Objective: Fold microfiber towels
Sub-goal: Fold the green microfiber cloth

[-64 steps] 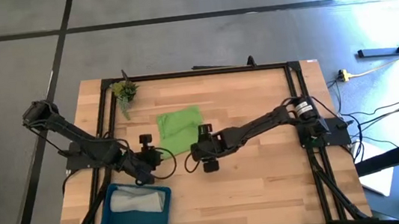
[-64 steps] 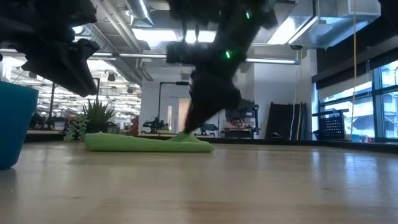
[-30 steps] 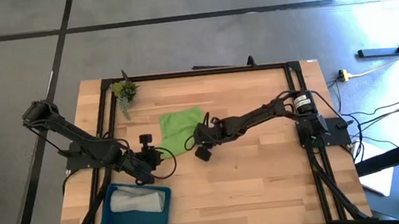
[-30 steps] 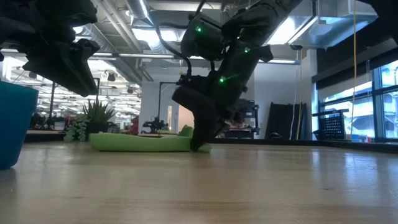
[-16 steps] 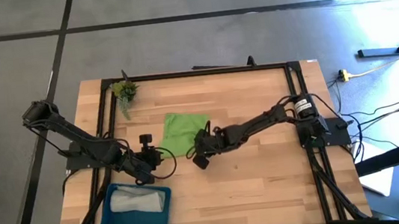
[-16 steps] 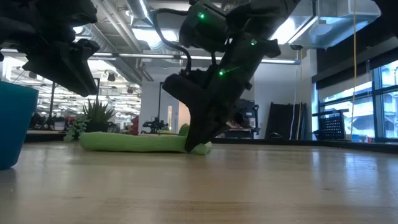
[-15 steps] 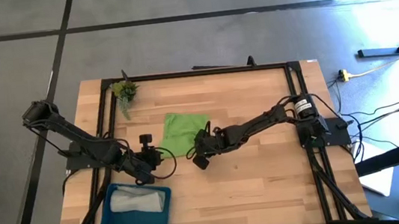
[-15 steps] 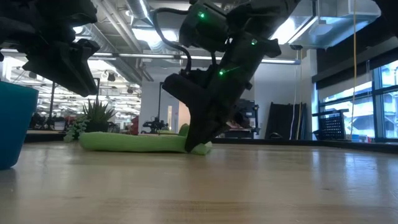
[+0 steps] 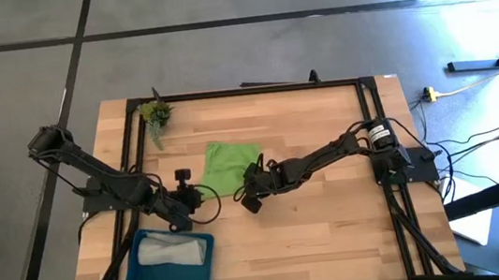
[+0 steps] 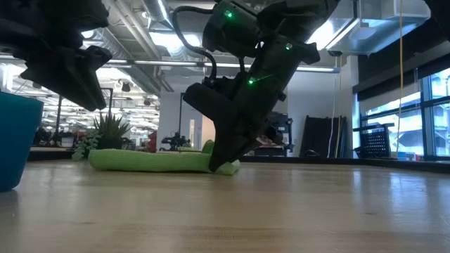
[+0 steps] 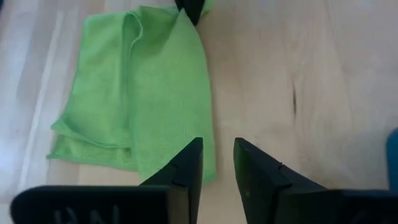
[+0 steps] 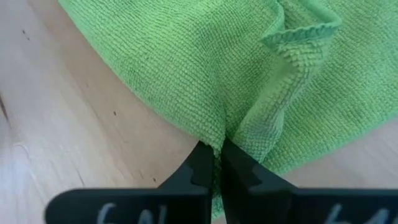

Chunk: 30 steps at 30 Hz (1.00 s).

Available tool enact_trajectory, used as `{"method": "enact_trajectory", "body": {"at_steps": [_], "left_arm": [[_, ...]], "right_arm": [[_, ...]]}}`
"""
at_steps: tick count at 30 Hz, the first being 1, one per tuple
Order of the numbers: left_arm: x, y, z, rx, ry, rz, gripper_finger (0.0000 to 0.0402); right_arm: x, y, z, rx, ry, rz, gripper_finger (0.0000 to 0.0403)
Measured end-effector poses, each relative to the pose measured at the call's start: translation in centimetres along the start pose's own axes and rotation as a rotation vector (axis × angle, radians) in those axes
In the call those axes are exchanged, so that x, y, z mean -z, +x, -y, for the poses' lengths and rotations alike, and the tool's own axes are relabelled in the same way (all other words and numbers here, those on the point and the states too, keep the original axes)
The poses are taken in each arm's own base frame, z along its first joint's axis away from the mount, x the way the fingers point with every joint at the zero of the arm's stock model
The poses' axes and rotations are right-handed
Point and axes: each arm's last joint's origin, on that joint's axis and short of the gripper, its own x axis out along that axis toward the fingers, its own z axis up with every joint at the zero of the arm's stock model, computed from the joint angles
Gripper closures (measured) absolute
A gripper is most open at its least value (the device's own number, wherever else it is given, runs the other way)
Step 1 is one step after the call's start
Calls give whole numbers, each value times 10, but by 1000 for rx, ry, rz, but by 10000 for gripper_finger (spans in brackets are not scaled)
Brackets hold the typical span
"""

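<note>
The lime green microfiber towel lies folded over in layers on the wooden table, also shown in the left wrist view and the low view. My right gripper is down at the towel's near right corner, shut on it. To the towel's left, above the table, my left gripper hovers with a narrow empty gap between its fingers. The light grey towel lies in the blue tray. My right gripper pinches a raised pucker of the green towel at its edge between its two fingers, by the near right corner. The fingers slant down from the table's right side. The towel otherwise lies on the table, with a loose fold beyond the fingers.
A small plant sprig sits at the far left corner. The blue tray stands at the near left, below my left arm, and shows at the low view's left edge. Bare wood lies to the right of and nearer than the towel.
My right gripper, shut on the green towel, has moved down while rolling its wrist, then stopped. It has drawn that corner along, so the towel now lies squarer and flatter, reaching a little farther right. My left gripper has stayed put.
</note>
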Motion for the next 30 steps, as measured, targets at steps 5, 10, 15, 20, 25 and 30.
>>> {"method": "enact_trajectory", "body": {"at_steps": [5,10,15,20,25,30], "left_arm": [[0,0,0,6,-5,-2,338],[0,0,0,6,-4,-1,321],[-1,1,-2,-1,-15,-4,292],[-3,10,-8,-31,-49,-21,276],[-5,34,-4,-53,-29,-50,278],[-3,55,1,-71,37,-96,275]], "right_arm": [[0,0,0,1,0,2,390],[0,0,0,1,1,3,390],[0,0,0,1,1,3,390],[0,0,0,1,1,4,390],[0,0,0,2,1,5,390],[0,0,0,2,1,5,389]]}}
